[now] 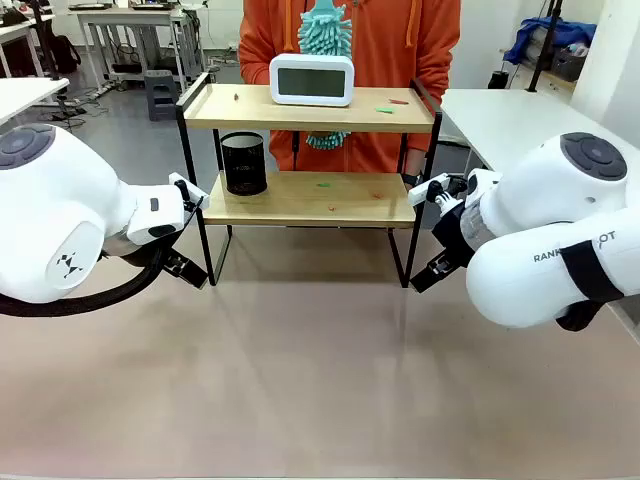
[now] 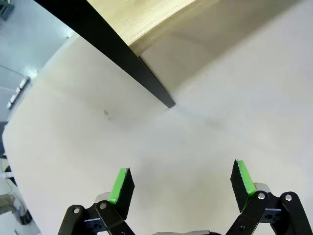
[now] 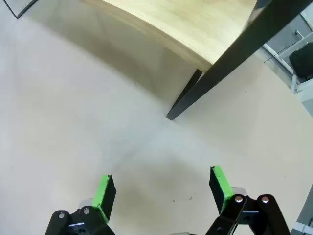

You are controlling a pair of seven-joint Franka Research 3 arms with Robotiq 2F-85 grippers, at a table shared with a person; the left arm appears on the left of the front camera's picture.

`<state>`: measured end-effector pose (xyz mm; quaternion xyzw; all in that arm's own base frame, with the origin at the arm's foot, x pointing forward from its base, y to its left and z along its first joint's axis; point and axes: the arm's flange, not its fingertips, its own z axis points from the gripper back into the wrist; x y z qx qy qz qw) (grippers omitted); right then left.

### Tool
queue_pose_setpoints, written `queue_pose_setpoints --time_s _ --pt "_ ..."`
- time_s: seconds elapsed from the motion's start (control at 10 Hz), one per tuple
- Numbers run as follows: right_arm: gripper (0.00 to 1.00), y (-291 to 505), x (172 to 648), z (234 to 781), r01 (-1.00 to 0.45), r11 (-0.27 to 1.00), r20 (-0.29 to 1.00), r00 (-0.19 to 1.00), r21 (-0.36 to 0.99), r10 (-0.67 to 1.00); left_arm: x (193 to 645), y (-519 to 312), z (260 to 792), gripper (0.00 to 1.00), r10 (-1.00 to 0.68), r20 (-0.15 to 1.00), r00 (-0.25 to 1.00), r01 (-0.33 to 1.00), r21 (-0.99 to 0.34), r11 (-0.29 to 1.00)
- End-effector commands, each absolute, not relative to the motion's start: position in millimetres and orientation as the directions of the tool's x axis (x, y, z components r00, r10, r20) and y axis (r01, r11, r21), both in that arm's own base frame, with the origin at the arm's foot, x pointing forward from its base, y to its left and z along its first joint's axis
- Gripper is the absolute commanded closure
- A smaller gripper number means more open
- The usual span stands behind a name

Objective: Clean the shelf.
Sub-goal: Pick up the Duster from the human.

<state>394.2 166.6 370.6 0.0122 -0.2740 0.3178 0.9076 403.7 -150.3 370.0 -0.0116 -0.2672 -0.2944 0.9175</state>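
The shelf (image 1: 310, 198) stands at the far middle of the table, two light wooden boards in a black frame. Its top board carries a white digital clock (image 1: 312, 80) and small coloured scraps (image 1: 385, 109); the lower board holds a black mesh cup (image 1: 243, 163) and more scraps (image 1: 323, 184). A person in orange behind it holds a teal duster (image 1: 325, 35). My left gripper (image 2: 181, 183) is open above the tabletop near the shelf's front left leg (image 2: 146, 78). My right gripper (image 3: 164, 188) is open near the front right leg (image 3: 183, 103).
The grey-brown tabletop (image 1: 320, 380) stretches bare in front of the shelf. White tables (image 1: 520, 120) flank the scene at right and far left. The two bulky white arms (image 1: 70, 220) sit at each side of the shelf's front.
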Motion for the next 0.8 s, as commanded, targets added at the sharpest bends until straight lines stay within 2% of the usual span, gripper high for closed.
queue_pose_setpoints --time_s 0.0,0.7 --pt "0.0 166.6 394.2 370.6 -0.584 0.798 0.505 0.648 -0.152 0.57 403.7 -150.3 370.1 0.0 -0.534 0.497 0.684 0.547 0.136 0.826" --pt "0.0 166.6 394.2 370.6 -0.584 0.798 0.505 0.648 -0.152 0.57 403.7 -150.3 370.1 0.0 -0.534 0.497 0.684 0.547 0.136 0.826"
